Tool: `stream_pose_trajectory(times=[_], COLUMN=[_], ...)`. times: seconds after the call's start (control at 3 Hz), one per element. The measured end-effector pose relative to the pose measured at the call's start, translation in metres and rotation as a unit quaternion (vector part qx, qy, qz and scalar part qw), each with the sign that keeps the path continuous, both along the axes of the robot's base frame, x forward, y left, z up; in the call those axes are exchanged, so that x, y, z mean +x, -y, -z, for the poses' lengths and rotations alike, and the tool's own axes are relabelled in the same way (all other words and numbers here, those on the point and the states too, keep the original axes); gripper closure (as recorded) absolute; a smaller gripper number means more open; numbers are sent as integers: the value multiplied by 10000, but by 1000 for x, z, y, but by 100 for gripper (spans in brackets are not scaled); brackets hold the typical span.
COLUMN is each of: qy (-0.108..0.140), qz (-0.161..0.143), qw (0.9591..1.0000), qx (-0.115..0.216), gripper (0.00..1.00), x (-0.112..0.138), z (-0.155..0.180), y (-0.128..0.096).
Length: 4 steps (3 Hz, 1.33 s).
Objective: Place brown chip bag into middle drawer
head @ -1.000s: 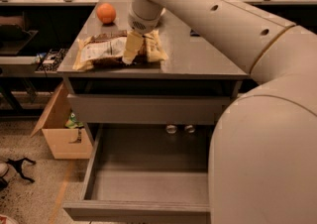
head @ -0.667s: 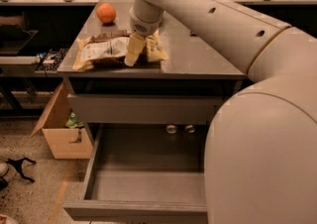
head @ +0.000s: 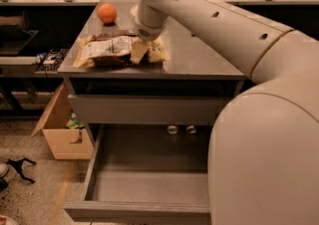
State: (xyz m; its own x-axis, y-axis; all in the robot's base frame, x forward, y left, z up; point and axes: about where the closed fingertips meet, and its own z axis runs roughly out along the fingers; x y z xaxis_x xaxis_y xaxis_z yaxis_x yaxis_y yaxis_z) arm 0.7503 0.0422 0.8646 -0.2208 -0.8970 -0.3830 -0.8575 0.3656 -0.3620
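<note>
The brown chip bag (head: 107,50) lies flat on the grey cabinet top (head: 199,57), near its front left edge, white label panel facing up. My gripper (head: 139,51) reaches down from the arm onto the right part of the bag and touches it. The middle drawer (head: 92,169) stands pulled out below, a wide shallow grey tray with nothing lying on its floor. My arm's big pale body covers the drawer's right side.
An orange (head: 106,13) sits at the back left of the cabinet top. A closed grey drawer front (head: 144,109) is above the open drawer. Two small round objects (head: 181,129) show at the drawer's back. An open cardboard box (head: 60,132) stands on the floor to the left.
My gripper has shifted slightly right and lower on the bag. The bag and the drawer have not moved.
</note>
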Motion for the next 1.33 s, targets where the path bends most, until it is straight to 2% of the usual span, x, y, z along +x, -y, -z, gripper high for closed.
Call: stream_pose_trajectory(times=[0.33,0.67,1.0,1.33], qy=[1,168,421,611], qz=[46,161,501,1038], qw=[10000,9994,9974,9926], qx=[24,261,303,134], gripper=[60,83,100,100], x=[-2,-9,-27,-55], z=[1,-10,-32,-55], y=[2,10,30,57])
